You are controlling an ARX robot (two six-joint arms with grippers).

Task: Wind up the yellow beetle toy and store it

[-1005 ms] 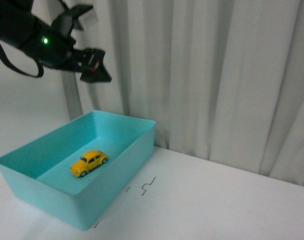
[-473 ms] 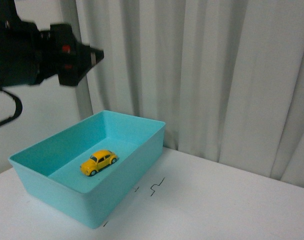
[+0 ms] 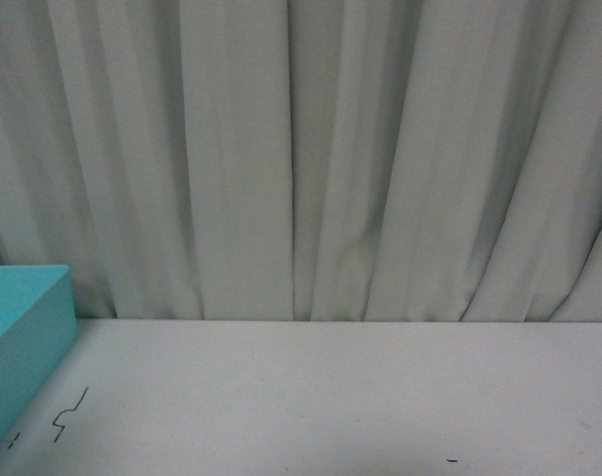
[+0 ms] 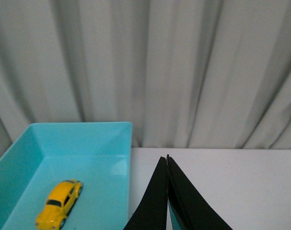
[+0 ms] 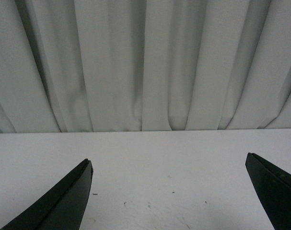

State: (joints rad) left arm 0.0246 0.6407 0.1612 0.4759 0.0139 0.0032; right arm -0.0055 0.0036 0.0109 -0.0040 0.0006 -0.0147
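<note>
The yellow beetle toy (image 4: pixel 59 203) lies on the floor of the turquoise bin (image 4: pixel 129 143) in the left wrist view. My left gripper (image 4: pixel 167 159) is shut with nothing between its black fingers, above the white table just beside the bin's wall. My right gripper (image 5: pixel 168 163) is open over bare white table, its two dark fingers far apart. In the front view only a corner of the turquoise bin (image 3: pixel 23 337) shows at the left edge; the toy and both arms are out of that view.
A pale pleated curtain (image 3: pixel 310 159) hangs along the far edge of the white table (image 3: pixel 330 397). Small black marks (image 3: pixel 70 415) are drawn on the table near the bin.
The front view has swung right: the bin has slid to the left edge, and the toy and the left arm have left that view.
</note>
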